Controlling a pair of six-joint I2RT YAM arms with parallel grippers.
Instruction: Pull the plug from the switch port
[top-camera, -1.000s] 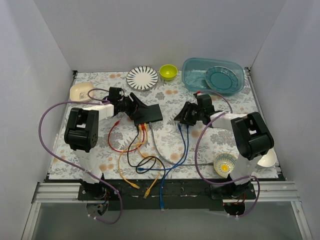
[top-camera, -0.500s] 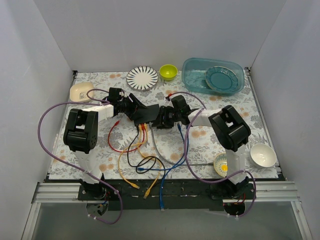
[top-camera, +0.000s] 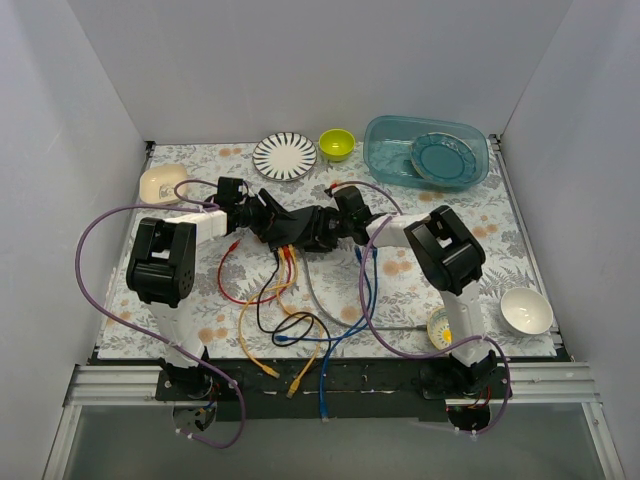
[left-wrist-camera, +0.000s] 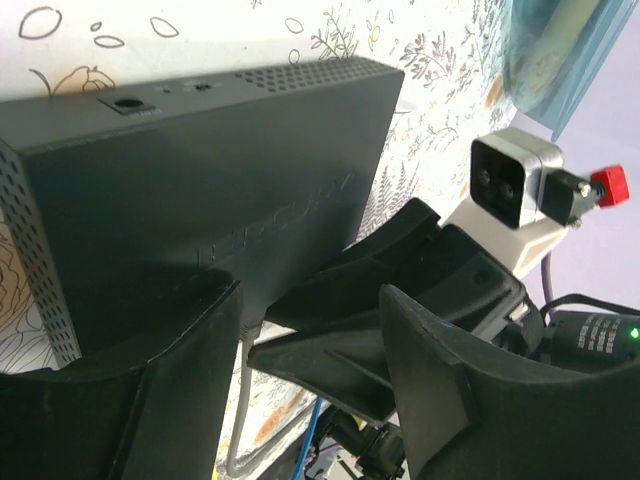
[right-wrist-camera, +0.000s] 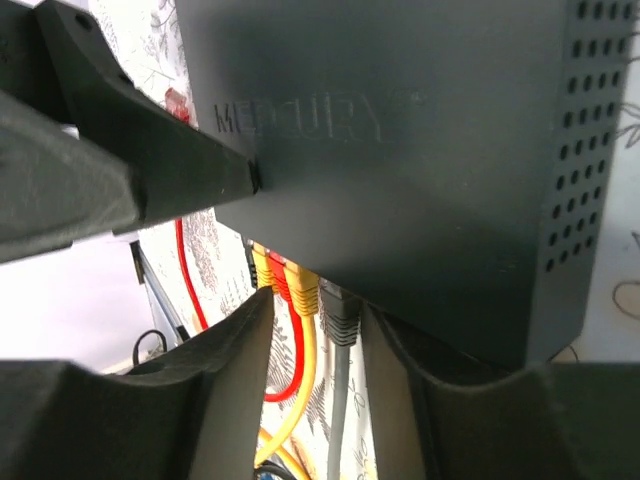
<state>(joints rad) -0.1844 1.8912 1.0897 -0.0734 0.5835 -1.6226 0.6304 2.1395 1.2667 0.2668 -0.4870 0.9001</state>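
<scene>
Overhead view: the switch (top-camera: 292, 229) lies on the flowered mat (top-camera: 510, 225), slightly toward 10 o'clock from the mat's middle, with a claw on either side. The left gripper (top-camera: 264, 214) is at its 10 o'clock corner and the right gripper (top-camera: 320, 234) at its 4 o'clock side. The socket edge faces 6 o'clock. A red cable (top-camera: 228, 285), a yellow cable (top-camera: 247, 335), a black cable (top-camera: 262, 300) and a grey cable (top-camera: 318, 300) run from it toward the near edge. A blue cable (top-camera: 366, 290) lies at 5 o'clock.

Left wrist view: lettered face of the switch up, power socket on the far edge. The left claw's jaws stand apart with a corner of the box between them. One finger (left-wrist-camera: 120, 400) overlaps the near edge. The other (left-wrist-camera: 450, 385) is clear of the box, with the right claw's dark finger in the gap. Cannot tell whether the left claw is clamped or only straddling.

Right wrist view: a yellow plug (right-wrist-camera: 305, 292), a red plug (right-wrist-camera: 280, 284) and a grey plug (right-wrist-camera: 341, 318) are seated side by side in the sockets. The right claw is closing, jaws apart on either side of this row. The grey plug is just beside one finger (right-wrist-camera: 480, 420).

Surroundings, from the switch:
- striped plate (top-camera: 285, 155) at 12 o'clock
- green bowl (top-camera: 337, 144) at 1 o'clock
- blue tub (top-camera: 385, 150) holding a teal plate (top-camera: 440, 158) at 2 o'clock
- cream bowl (top-camera: 162, 182) at 10 o'clock
- white bowl (top-camera: 526, 310) at 4 o'clock
</scene>
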